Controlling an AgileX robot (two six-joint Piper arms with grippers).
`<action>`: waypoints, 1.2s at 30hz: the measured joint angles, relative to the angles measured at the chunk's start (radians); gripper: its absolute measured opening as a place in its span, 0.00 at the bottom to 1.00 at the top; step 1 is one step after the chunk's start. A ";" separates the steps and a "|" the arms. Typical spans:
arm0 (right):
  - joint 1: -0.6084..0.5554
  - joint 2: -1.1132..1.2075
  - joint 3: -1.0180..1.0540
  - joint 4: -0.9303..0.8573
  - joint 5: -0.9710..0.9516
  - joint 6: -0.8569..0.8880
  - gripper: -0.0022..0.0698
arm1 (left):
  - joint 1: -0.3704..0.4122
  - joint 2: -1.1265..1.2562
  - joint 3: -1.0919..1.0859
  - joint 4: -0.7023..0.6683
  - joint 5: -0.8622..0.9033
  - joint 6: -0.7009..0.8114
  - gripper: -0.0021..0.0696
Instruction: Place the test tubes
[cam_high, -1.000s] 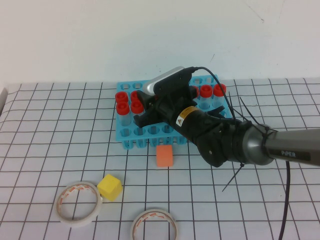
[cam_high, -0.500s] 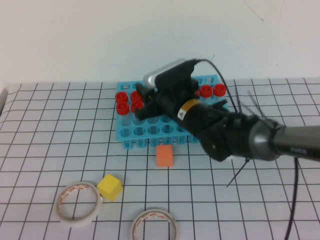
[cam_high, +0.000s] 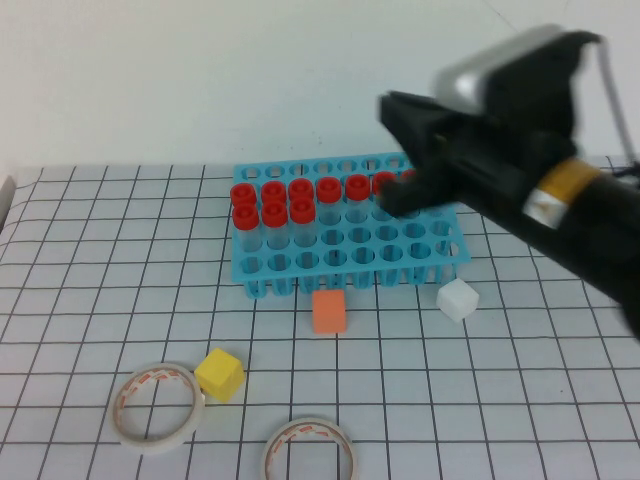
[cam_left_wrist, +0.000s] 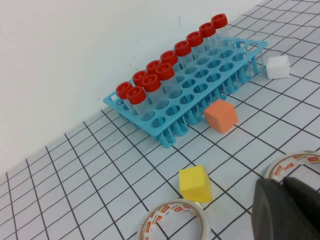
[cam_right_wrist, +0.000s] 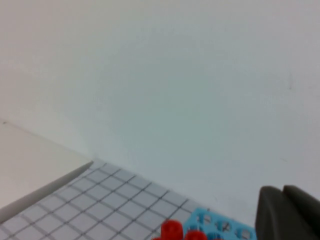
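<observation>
**High view.** One blue rack (cam_high: 340, 262) stands on the gridded table (cam_high: 100, 300), with red-capped test tubes (cam_high: 273, 213) upright in its holes. Nine caps count clearly. Six run along the far row from its left end, and three stand in the next row, also at the left end. The right gripper (cam_high: 405, 115) hangs raised at about 2 o'clock from the rack's middle. It blocks the right end of the far row, so any tubes there cannot be counted from here.

There are three cubes. The orange cube (cam_high: 329, 312) is at 6 o'clock, just beside the rack's near edge. The white cube (cam_high: 457, 299) is at 4 o'clock, near the rack's right near corner. The yellow cube (cam_high: 220, 374) is at 7 o'clock, well apart from the rack. There are two tape rolls (cam_high: 155, 404): one just beside the yellow cube, the other at 6 o'clock from the rack, at the table's near edge.

**Left wrist view.** Nothing covers the rack (cam_left_wrist: 165, 137) here, and eleven test tubes (cam_left_wrist: 151, 83) show: eight in the far row and three in the next. All three cubes and both tape rolls are also in sight. The left gripper (cam_left_wrist: 282, 189) sits low over the near part of the table, its fingers together and empty. It hides part of one roll.

**Right wrist view.** The right gripper (cam_right_wrist: 281, 192) faces the white wall (cam_right_wrist: 160, 75), its fingers together with nothing between them. Below it show a corner of the rack (cam_right_wrist: 215, 225) and two red caps.
</observation>
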 joint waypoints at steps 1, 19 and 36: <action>0.000 -0.058 0.047 -0.012 0.015 0.005 0.03 | 0.000 0.000 0.000 0.000 0.000 0.000 0.03; 0.000 -1.074 0.475 -0.111 0.828 -0.001 0.03 | 0.000 0.000 0.000 0.000 0.000 0.000 0.03; -0.147 -1.230 0.852 -0.092 0.641 0.034 0.03 | 0.000 0.000 0.000 0.000 0.004 -0.002 0.03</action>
